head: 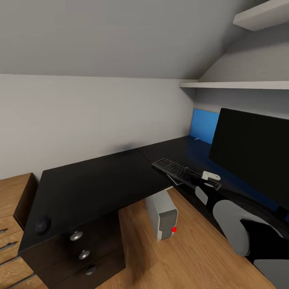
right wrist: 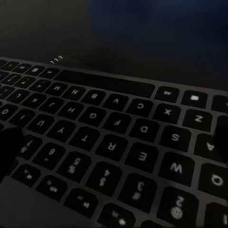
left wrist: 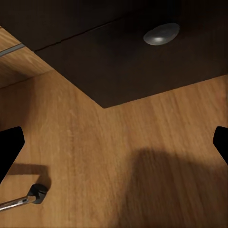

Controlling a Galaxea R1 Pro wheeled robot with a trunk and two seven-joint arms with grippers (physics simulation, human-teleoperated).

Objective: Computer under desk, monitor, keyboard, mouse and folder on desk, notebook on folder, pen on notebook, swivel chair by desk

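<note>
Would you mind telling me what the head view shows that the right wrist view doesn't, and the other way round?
The head view alone takes in the monitor, the computer under the desk, the mouse near the desk's corner, and the right gripper at the keyboard's near end. The right wrist view alone gives the individual key legends, read close up. Both share the keyboard lying on the glossy black desk.

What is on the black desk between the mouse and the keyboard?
Nothing. In the head view, the desk top is bare between the mouse, near its drawer end, and the keyboard, by the monitor.
</note>
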